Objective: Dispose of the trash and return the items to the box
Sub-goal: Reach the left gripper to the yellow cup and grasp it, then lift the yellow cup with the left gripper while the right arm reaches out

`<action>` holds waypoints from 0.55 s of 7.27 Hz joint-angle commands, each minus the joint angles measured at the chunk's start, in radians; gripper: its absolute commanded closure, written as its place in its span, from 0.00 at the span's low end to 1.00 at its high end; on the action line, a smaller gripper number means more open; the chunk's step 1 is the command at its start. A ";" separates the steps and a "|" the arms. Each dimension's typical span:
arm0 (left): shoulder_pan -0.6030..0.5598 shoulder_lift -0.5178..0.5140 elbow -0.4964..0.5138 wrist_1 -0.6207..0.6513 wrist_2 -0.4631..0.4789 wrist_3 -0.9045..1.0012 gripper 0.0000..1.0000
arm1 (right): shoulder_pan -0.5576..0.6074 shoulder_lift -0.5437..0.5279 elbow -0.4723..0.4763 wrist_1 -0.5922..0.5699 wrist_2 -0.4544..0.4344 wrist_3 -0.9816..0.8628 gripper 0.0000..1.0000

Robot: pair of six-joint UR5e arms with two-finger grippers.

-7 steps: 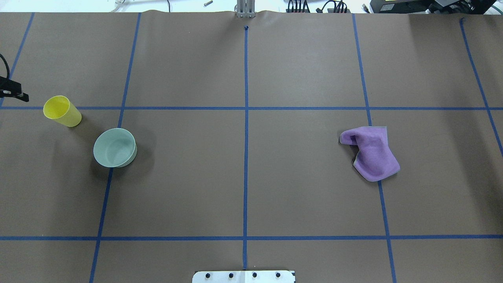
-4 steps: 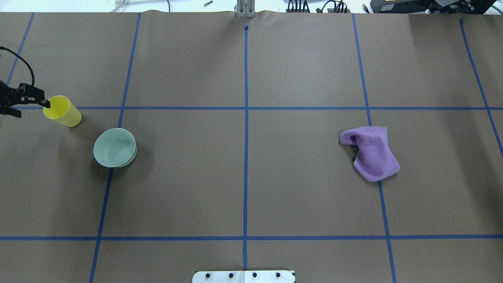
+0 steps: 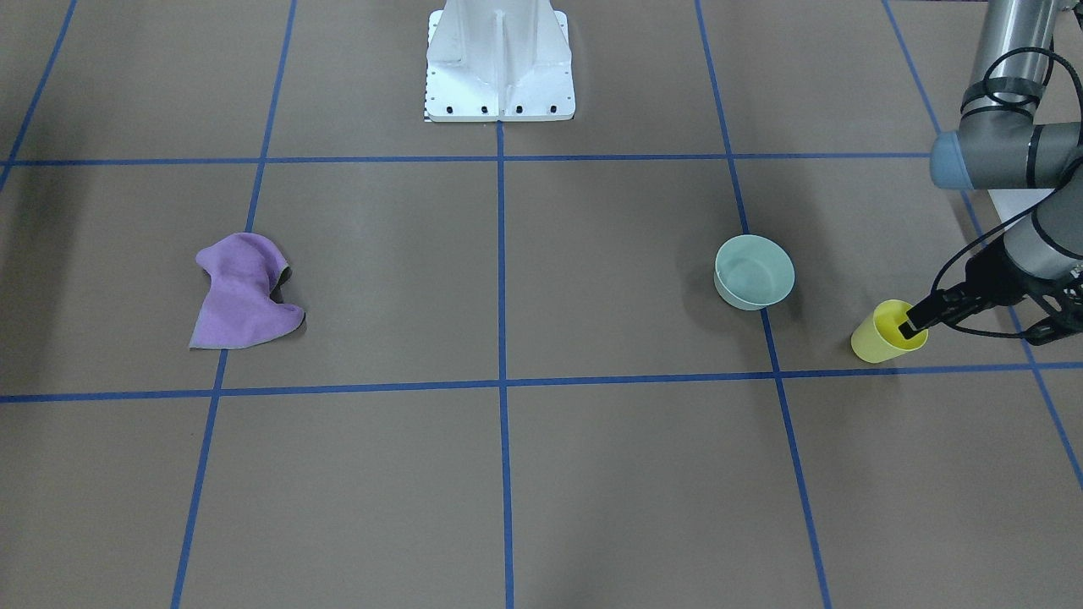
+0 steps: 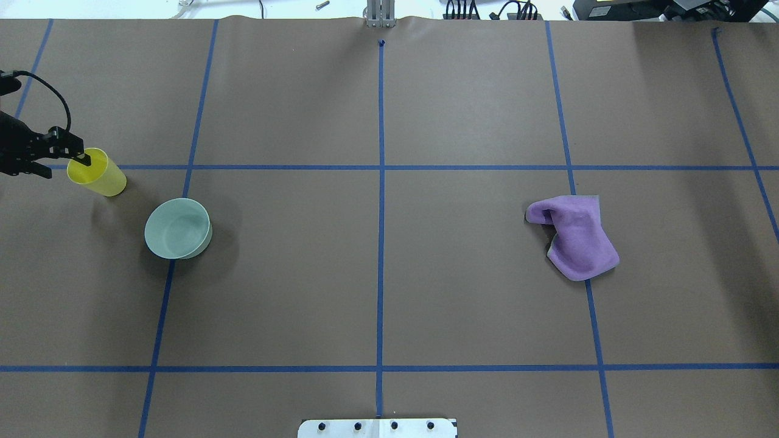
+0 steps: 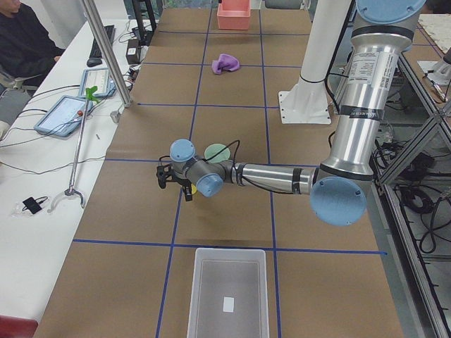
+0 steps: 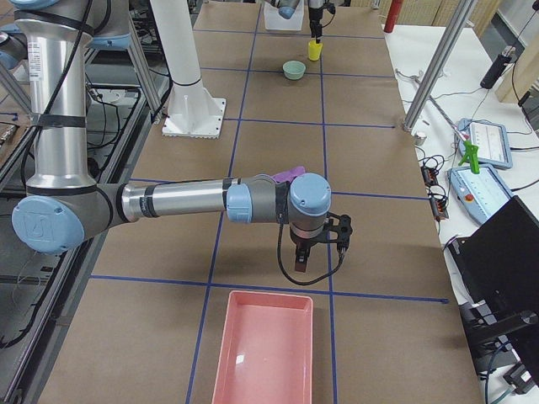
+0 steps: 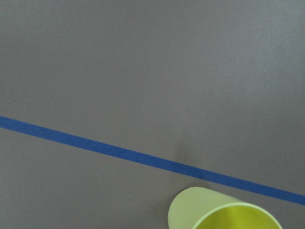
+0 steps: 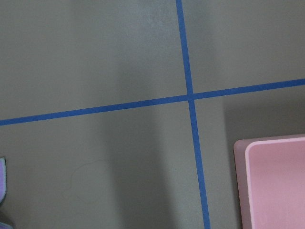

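The yellow cup (image 4: 100, 174) stands upright at the table's left side, also in the front view (image 3: 878, 342) and left wrist view (image 7: 224, 213). The mint-green bowl (image 4: 178, 228) sits near it toward the table's middle (image 3: 754, 271). My left gripper (image 4: 64, 167) is open, with one fingertip (image 3: 914, 325) over the cup's mouth and the other outside it. The box (image 5: 227, 251), a frosted white bin, stands at the table's left end. My right gripper (image 6: 301, 263) hangs over the right end. It is open.
A purple cloth (image 4: 575, 237) lies right of centre (image 3: 241, 292). A pink tray (image 6: 261, 349) sits at the table's right end, beside the right gripper (image 8: 276, 181). The white robot base (image 3: 499, 68) stands at the near edge. Blue tape lines grid the brown surface.
My left gripper has moved in from the left edge toward the cup, and one fingertip now sits over the cup's mouth. The cup, bowl and cloth have not moved.
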 commanded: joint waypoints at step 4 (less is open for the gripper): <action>0.035 0.013 0.005 -0.050 -0.011 0.001 1.00 | -0.012 0.000 0.002 -0.002 0.008 0.002 0.00</action>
